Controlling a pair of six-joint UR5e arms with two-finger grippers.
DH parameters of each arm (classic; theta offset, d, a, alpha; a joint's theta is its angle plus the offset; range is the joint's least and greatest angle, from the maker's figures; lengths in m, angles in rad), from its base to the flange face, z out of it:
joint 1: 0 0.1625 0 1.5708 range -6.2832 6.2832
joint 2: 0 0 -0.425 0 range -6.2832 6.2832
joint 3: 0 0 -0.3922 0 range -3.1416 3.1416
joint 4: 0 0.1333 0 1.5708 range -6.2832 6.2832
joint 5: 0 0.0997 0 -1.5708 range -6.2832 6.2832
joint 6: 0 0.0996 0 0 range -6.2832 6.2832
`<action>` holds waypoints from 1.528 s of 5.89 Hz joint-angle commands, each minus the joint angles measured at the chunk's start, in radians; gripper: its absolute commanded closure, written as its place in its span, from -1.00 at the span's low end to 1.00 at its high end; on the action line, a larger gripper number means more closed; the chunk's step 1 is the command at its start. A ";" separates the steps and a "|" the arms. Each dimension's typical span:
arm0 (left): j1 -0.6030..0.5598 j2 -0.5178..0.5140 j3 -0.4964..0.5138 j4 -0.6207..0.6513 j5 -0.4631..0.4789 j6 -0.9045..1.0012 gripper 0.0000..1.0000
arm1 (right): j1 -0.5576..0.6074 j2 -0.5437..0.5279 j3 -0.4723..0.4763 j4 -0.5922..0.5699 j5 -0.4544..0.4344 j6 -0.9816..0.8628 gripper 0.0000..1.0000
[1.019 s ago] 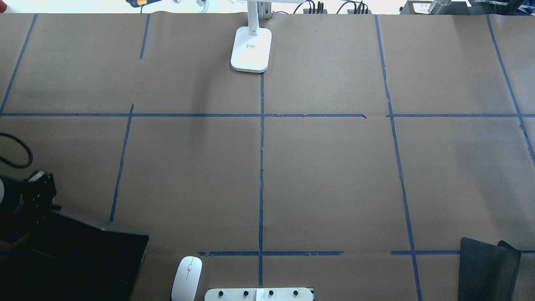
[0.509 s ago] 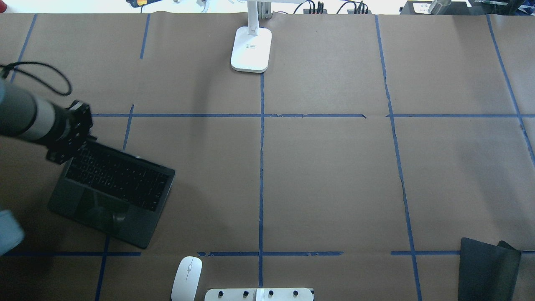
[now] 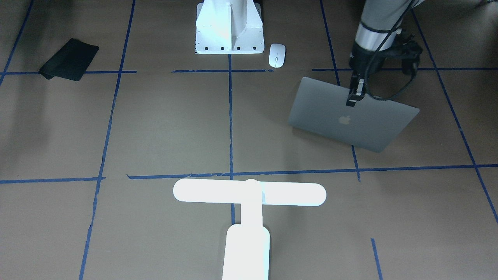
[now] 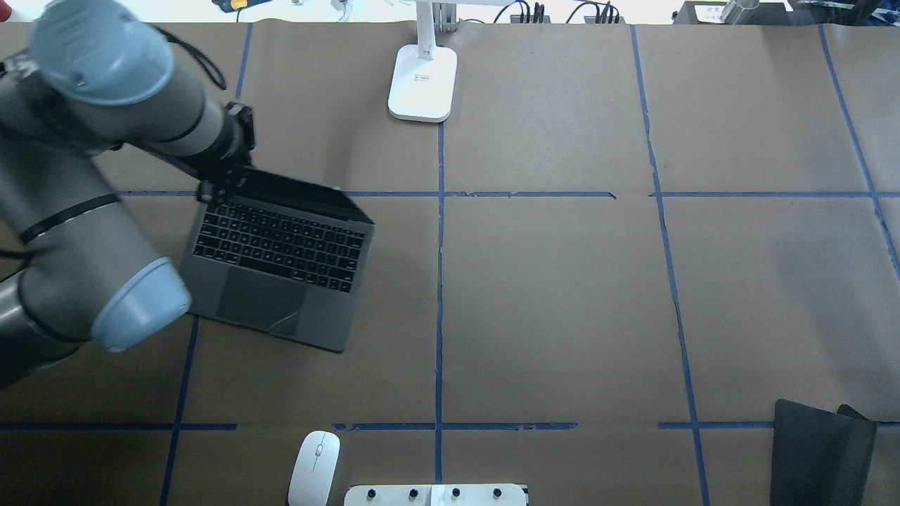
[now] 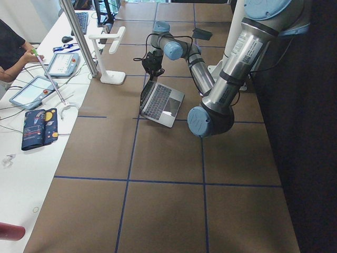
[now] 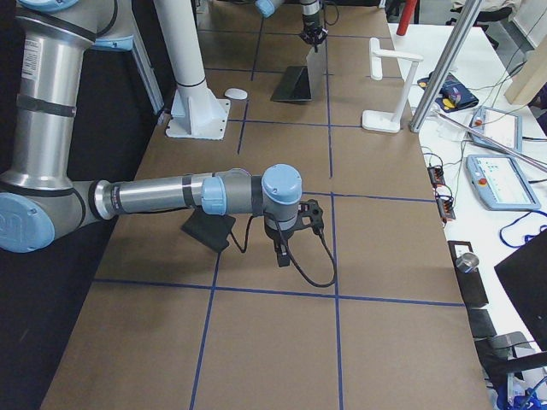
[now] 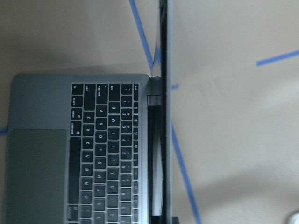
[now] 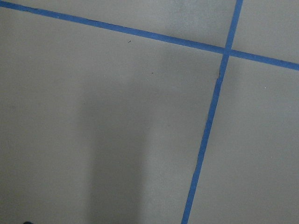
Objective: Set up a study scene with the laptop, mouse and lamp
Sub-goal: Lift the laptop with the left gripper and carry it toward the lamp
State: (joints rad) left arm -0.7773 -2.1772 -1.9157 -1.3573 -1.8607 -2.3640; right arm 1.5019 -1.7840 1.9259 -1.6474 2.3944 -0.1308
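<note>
The silver-grey laptop [image 4: 281, 270] is open at the table's left-centre, keyboard towards the robot. Its lid with the apple logo [image 3: 350, 116] faces the front-facing camera. My left gripper [image 4: 218, 186] is shut on the lid's top edge near its middle, also seen in the front-facing view [image 3: 353, 99]. The left wrist view shows the lid edge-on [image 7: 163, 116] beside the keys. The white mouse [image 4: 314, 467] lies near the pedestal. The white lamp [image 3: 249, 194] stands at the far edge, centre. My right gripper [image 6: 282, 254] hovers low beside a black pad; it is open.
A flat black pad [image 4: 823, 453] lies at the near right. The white bolted pedestal [image 3: 229, 27] stands at the robot's side, with the mouse beside it. Blue tape lines divide the brown paper. Operators' tablets and cables lie past the far edge [image 5: 31, 89].
My left arm has swung in from the near left with the laptop, carrying it rightward and away from the robot. The mouse, lamp and pad have not moved.
</note>
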 commanded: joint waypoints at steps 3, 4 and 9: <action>0.061 -0.418 0.392 0.003 0.009 -0.246 1.00 | 0.001 0.000 -0.027 0.000 0.000 -0.001 -1.00; 0.099 -0.488 0.499 0.000 0.087 -0.259 1.00 | 0.001 0.000 -0.030 0.000 0.002 0.000 -1.00; 0.095 -0.493 0.632 -0.106 0.144 -0.248 1.00 | 0.000 0.000 -0.033 0.001 0.002 -0.001 -1.00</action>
State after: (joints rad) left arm -0.6800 -2.6692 -1.3100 -1.4444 -1.7202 -2.6072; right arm 1.5018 -1.7840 1.8930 -1.6460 2.3960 -0.1309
